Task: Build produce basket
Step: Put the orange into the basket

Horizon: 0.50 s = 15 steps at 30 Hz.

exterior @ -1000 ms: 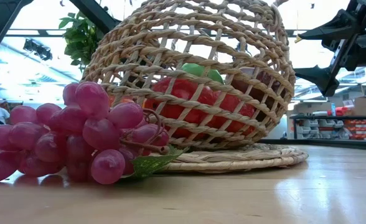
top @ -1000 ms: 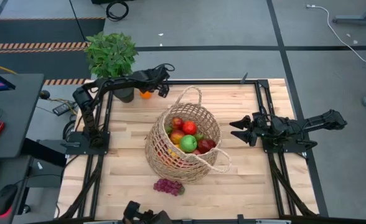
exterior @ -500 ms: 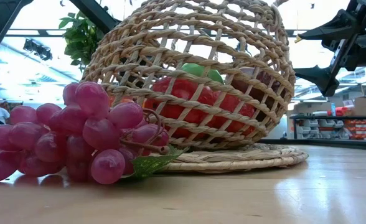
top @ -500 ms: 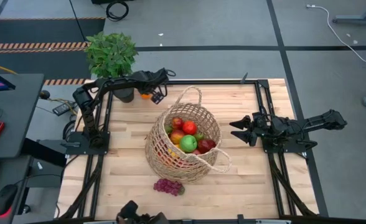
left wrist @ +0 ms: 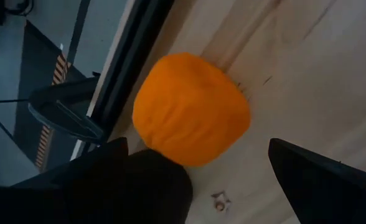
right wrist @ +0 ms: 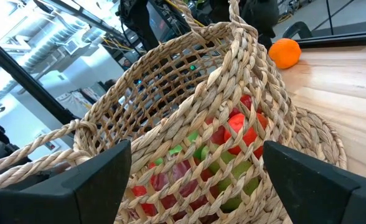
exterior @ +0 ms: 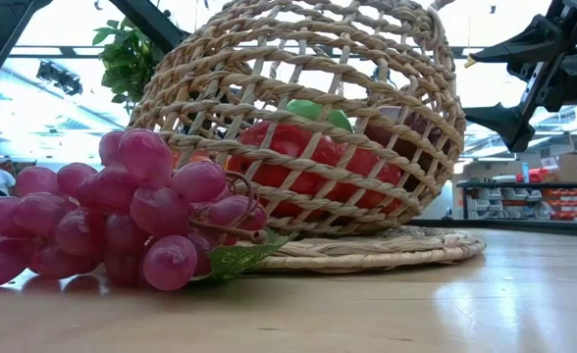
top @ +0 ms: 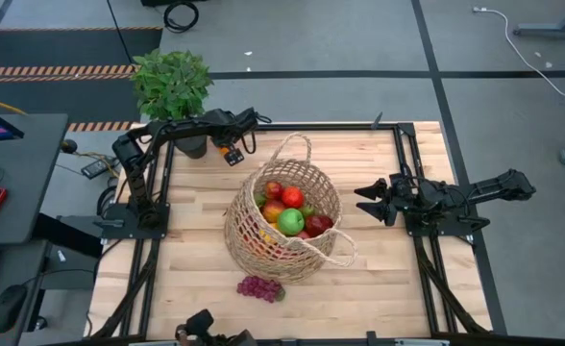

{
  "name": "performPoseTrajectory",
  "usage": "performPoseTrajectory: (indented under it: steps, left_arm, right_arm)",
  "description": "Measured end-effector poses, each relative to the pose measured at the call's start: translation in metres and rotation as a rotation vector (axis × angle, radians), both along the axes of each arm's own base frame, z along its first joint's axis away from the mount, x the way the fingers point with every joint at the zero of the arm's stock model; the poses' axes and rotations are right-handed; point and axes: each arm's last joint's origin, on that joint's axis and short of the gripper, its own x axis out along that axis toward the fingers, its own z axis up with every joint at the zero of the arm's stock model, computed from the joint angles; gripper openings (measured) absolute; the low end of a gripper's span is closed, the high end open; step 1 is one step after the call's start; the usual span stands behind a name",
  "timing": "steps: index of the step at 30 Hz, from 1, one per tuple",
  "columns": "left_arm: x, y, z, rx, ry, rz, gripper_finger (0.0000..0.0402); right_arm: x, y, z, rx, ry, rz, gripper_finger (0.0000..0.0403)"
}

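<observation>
The tan wicker basket [top: 284, 219] stands mid-table, tilted, with red and green apples inside; the low view [exterior: 308, 118] and right wrist view [right wrist: 189, 106] show it too. An orange [left wrist: 192, 109] rests on the table at the far left, beside the basket's far rim [top: 231, 152]. My left gripper [top: 235, 144] is open, pointing down, with one finger on each side of the orange [left wrist: 198, 149]. My right gripper [top: 357, 200] hovers open to the right of the basket [right wrist: 195, 155]. Purple grapes [top: 260, 287] lie on the table by the near edge [exterior: 122, 211]. My left gripper straddles the orange, which sits on the table. One dark finger [left wrist: 139, 180] is close beside the orange's edge [left wrist: 155, 146] in the left wrist view; whether it touches, I cannot tell. The other finger [left wrist: 320, 180] stands apart from it.
A leafy potted plant [top: 172, 82] stands just off the table's far left corner, behind my left arm. Black frame rails run along the table's left and right sides. Bare wood lies to the right of and in front of the basket.
My left gripper has moved down and toward the table's near-left, from the right of the orange to over it, and now straddles it. The orange, basket and grapes have stayed where they were.
</observation>
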Motion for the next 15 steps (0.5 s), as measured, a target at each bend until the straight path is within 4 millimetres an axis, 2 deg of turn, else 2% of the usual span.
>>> performPoseTrajectory:
  steps: [15]
  left_arm:
    - [-0.003,0.0006,0.0005,-0.023,0.168,-0.217,0.0396]
  right_arm:
    - [0.0,0.0,-0.0001,0.0,0.0,0.0,0.0365]
